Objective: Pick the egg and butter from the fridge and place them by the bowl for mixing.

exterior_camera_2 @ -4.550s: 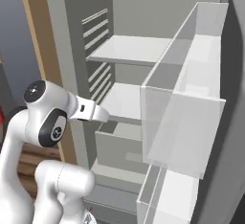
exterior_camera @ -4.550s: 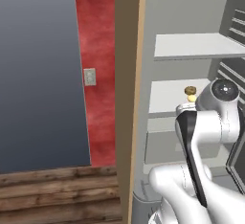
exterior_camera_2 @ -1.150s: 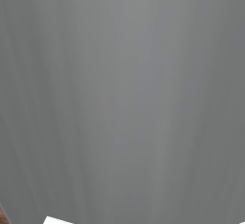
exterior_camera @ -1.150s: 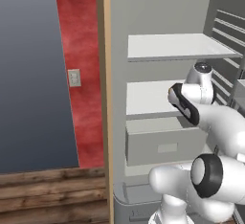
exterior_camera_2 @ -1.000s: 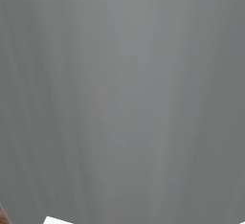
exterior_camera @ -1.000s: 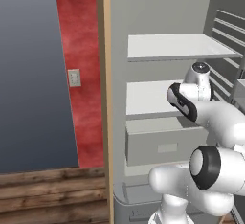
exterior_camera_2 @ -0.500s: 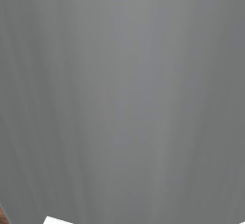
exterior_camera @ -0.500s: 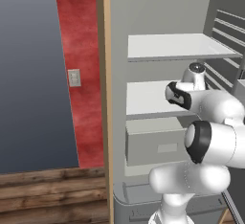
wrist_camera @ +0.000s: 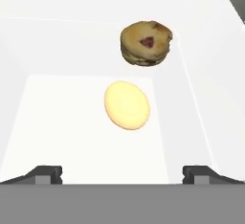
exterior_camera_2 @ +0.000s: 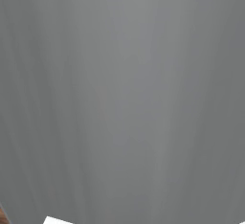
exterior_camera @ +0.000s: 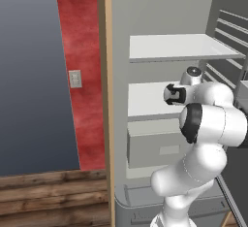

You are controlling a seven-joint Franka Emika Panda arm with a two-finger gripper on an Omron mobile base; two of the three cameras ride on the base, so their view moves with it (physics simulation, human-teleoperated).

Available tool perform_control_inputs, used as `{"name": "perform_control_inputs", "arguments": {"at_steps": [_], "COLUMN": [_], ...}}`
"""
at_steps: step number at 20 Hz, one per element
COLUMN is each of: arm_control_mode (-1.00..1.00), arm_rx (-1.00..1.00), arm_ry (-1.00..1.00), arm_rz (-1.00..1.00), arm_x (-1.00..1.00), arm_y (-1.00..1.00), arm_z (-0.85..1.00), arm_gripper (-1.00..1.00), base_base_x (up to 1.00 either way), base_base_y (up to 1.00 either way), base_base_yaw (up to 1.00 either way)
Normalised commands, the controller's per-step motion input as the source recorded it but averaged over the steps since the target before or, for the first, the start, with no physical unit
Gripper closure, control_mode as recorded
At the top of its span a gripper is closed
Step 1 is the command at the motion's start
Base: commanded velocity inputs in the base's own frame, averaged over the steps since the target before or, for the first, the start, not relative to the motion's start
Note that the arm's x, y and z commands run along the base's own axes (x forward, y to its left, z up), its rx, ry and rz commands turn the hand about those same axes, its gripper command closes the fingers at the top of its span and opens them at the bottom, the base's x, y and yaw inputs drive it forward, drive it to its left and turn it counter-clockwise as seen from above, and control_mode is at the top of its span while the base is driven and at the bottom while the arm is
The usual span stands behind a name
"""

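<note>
Left base view, left to right: dark wall, red strip with a wall switch [exterior_camera: 74, 79], tan cabinet edge [exterior_camera: 108, 100], then the open fridge [exterior_camera: 160, 100] with white shelves and a grey drawer [exterior_camera: 162, 146]; arm reaches in at the middle shelf. Hand view: gripper [wrist_camera: 122, 173] released, fingertips [wrist_camera: 46, 173] wide apart, egg [wrist_camera: 127, 105] on the white shelf centered between and ahead of them, not touching. Cookie [wrist_camera: 145, 42] lies beyond the egg, slightly right.
</note>
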Motion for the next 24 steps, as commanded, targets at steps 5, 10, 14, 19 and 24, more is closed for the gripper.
{"name": "perform_control_inputs", "arguments": {"at_steps": [5,10,14,19,24], "arm_control_mode": [-1.0,-1.0,-1.0,-1.0,-1.0], "arm_rx": [0.0,0.0,0.0,0.0,0.0], "arm_ry": [0.0,0.0,0.0,0.0,0.0], "arm_rz": [0.0,0.0,0.0,0.0,0.0], "arm_x": [0.4,0.25,0.19,0.24,0.11], "arm_y": [0.0,-0.07,-0.1,-0.14,-0.04], "arm_z": [-0.19,-0.1,-0.11,-0.16,-0.18], "arm_gripper": [-1.0,-1.0,-1.0,-1.0,-1.0], "base_base_x": [0.0,0.0,0.0,0.0,0.0], "base_base_y": [0.0,0.0,0.0,0.0,0.0], "base_base_yaw": [0.0,0.0,0.0,0.0,0.0]}}
